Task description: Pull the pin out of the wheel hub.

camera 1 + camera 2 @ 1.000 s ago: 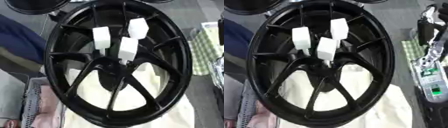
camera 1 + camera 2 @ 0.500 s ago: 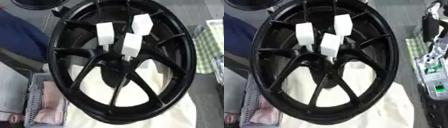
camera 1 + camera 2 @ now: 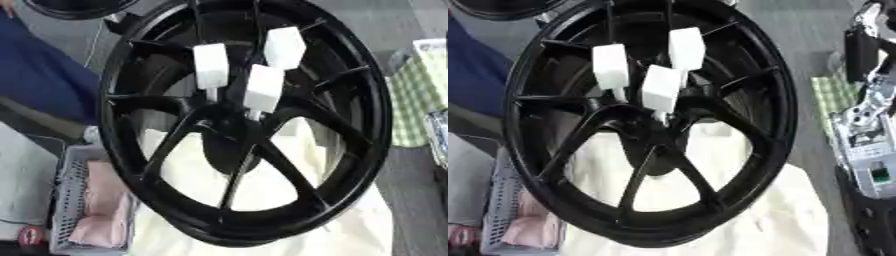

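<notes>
Wheel hub [image 3: 254,125] black, on cream cloth [image 3: 737,210]; three white-handled pins [image 3: 262,87] seated near its centre. One hand at the right edge of our right eye view, fingers we cannot tell

No readable text anywhere here, honestly. The black wheel [image 3: 245,125] has no brand mark or size stamp that I can make out on its rim or spokes. The three white blocks [image 3: 263,87] sticking out of the hub are plain, no labels or numbers. The grey basket [image 3: 66,200] at the lower left has no tag on it. In the right eye view there's a small green patch [image 3: 880,173] on the silver robot arm [image 3: 868,135], but nothing on it can be read.
</notes>
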